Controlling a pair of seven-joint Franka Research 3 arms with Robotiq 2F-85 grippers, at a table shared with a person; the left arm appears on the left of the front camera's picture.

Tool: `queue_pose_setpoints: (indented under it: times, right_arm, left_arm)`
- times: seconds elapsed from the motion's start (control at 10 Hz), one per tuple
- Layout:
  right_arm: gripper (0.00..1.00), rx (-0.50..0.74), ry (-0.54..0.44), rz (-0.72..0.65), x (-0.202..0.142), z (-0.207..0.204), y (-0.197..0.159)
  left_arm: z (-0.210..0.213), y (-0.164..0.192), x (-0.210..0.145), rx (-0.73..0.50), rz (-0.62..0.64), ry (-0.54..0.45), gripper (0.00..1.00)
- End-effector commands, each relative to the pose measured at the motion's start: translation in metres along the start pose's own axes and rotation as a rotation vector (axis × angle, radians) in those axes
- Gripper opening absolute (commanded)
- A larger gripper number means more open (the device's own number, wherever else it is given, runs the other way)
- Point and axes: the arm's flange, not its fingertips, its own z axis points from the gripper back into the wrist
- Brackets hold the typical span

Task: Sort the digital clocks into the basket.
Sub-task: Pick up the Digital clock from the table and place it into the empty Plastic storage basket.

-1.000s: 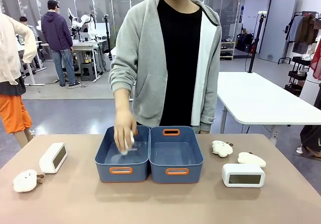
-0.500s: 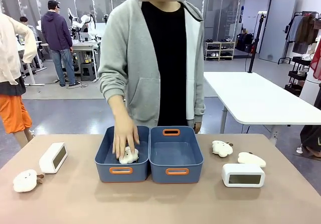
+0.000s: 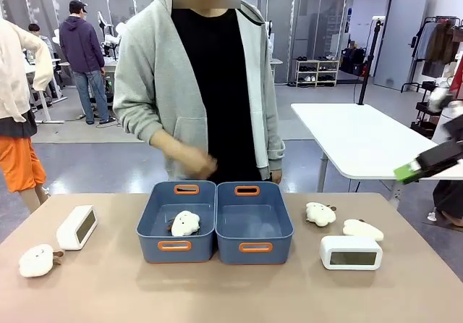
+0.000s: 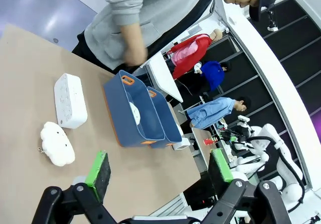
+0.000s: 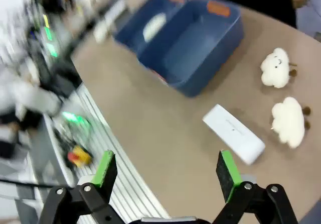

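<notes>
No lettering, numbers or brand marks can be read.
The grey-green screen of the right-hand clock (image 3: 351,253) faces the front camera, but no digits can be made out on it. The left-hand clock (image 3: 77,227) stands angled, and its screen is too small and dim to read. In the right wrist view, motion blur smears any marking there might be.

Plush toy (image 3: 362,229) crowds right clock (image 3: 351,252) from behind; table (image 3: 239,294) before it bare.
</notes>
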Motion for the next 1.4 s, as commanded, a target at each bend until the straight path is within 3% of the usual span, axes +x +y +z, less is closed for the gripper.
queue_pose_setpoints:
  times: [0.0,0.2,0.4,0.5,0.7,0.9,1.0,1.3]
  right_arm:
    - [1.00,-0.127,0.296,0.565,0.012,-0.031,-0.027]
    - [1.00,-0.279,0.454,0.728,0.016,-0.063,-0.038]
    - [1.00,-0.297,0.462,0.781,0.007,-0.079,-0.024]
    - [1.00,-0.125,0.443,0.508,0.022,-0.072,-0.035]
    - [1.00,-0.125,0.443,0.508,0.022,-0.072,-0.035]
    - [1.00,-0.158,0.553,0.723,0.017,-0.096,-0.035]
    - [1.00,-0.185,0.537,0.784,0.016,-0.108,-0.037]
    - [1.00,-0.217,0.580,0.830,0.000,-0.143,-0.053]
  left_arm:
    - [0.002,0.000,0.002,-0.021,-0.014,-0.012,1.00]
    - [0.002,0.000,0.002,-0.021,-0.014,-0.012,1.00]
    - [0.002,0.000,0.002,-0.021,-0.014,-0.012,1.00]
    - [0.002,0.000,0.002,-0.021,-0.014,-0.012,1.00]
    - [0.002,0.000,0.002,-0.021,-0.014,-0.012,1.00]
    - [0.002,0.000,0.002,-0.021,-0.014,-0.012,1.00]
    - [0.002,0.000,0.002,-0.021,-0.014,-0.012,1.00]
    - [0.002,0.000,0.002,-0.021,-0.014,-0.012,1.00]
